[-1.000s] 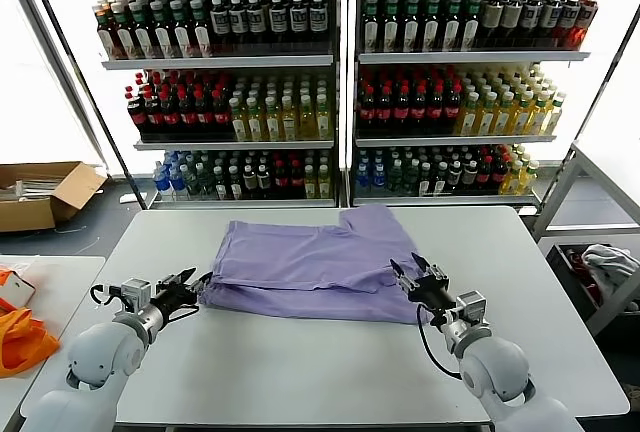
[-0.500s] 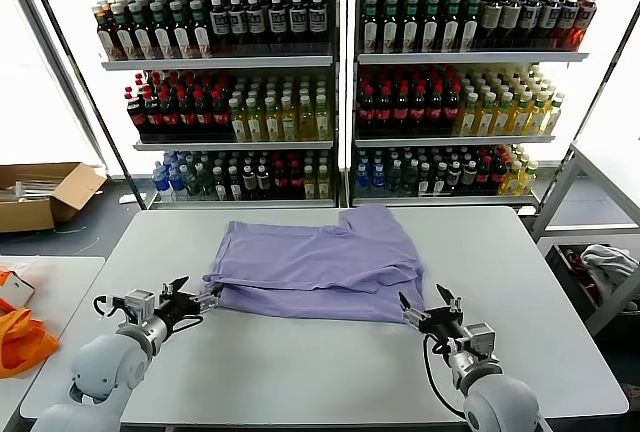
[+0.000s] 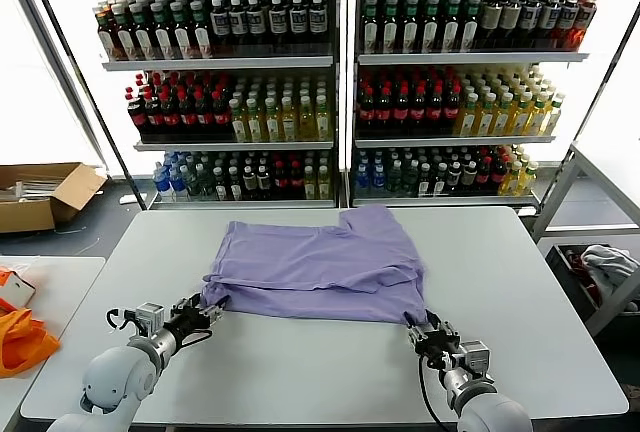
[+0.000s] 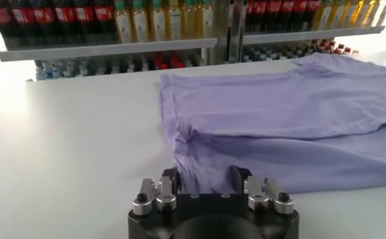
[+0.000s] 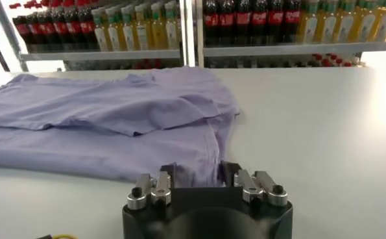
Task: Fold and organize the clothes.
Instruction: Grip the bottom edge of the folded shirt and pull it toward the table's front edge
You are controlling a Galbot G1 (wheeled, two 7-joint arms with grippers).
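The clothes (image 3: 320, 267), one lavender T-shirt, lie folded flat in the middle of the white table (image 3: 300, 377). My left gripper (image 3: 207, 309) sits low on the table at the shirt's near left corner. In the left wrist view the clothes (image 4: 277, 117) bunch between the fingers of that gripper (image 4: 204, 178). My right gripper (image 3: 425, 326) is at the near right corner. In the right wrist view the hem of the clothes (image 5: 115, 117) runs in between the fingers of the right gripper (image 5: 198, 170). Cloth hides none of the fingertips.
Shelves of bottles (image 3: 340, 72) stand behind the table. To the left are a cardboard box (image 3: 45, 192) on the floor and an orange cloth (image 3: 20, 337) on a side table. A grey-white bundle (image 3: 605, 262) lies in a metal frame at the right.
Both grippers drew back toward the near edge, dropped to the table, then slid in onto the shirt's near corners. The right gripper's fingers have closed in from wide open.
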